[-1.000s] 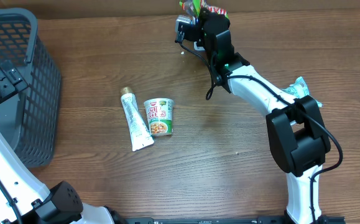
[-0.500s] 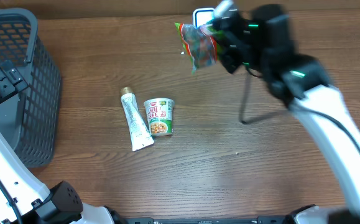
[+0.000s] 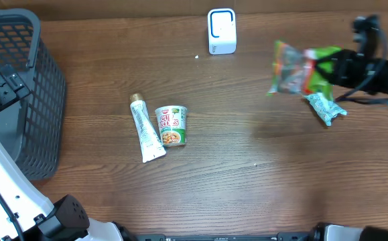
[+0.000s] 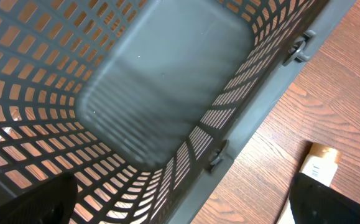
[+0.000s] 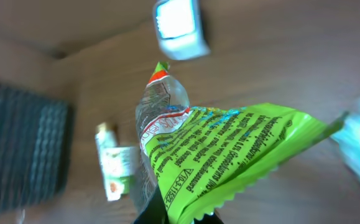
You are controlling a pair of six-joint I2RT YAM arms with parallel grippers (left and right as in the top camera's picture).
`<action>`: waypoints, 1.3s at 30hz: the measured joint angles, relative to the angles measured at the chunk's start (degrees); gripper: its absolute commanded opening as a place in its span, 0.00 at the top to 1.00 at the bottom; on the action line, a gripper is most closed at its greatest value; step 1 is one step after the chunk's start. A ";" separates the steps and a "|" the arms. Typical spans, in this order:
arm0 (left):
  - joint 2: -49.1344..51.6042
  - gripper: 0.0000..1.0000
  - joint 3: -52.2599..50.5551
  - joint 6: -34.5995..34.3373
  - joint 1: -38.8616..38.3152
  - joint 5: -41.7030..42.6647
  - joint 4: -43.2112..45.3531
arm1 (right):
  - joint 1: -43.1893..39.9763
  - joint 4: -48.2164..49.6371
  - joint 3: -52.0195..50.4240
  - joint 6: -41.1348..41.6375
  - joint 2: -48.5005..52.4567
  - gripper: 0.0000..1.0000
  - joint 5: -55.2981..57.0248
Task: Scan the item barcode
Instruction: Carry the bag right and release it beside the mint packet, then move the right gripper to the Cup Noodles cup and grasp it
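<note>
Closest to me on the surface (image 3: 247, 187) lie a tube (image 3: 147, 130) and a noodle cup (image 3: 171, 125), side by side. Further out on my right, the right pincer (image 3: 326, 67) is clamped on a green snack bag (image 3: 294, 70), held in the air near a small teal packet (image 3: 326, 107). On my left, the left pincer (image 4: 180, 208) hangs over the basket (image 3: 46, 67), spread wide and empty. The white scanner (image 3: 221, 30) stands at the far edge, well apart from the bag.

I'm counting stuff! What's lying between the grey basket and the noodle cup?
In the overhead view, a white tube lies between the basket and the noodle cup, right beside the cup.
</note>
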 measured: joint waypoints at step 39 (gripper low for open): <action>0.00 0.00 0.00 0.00 0.00 0.00 0.02 | -11.78 -8.20 20.35 -6.84 22.53 0.00 -5.20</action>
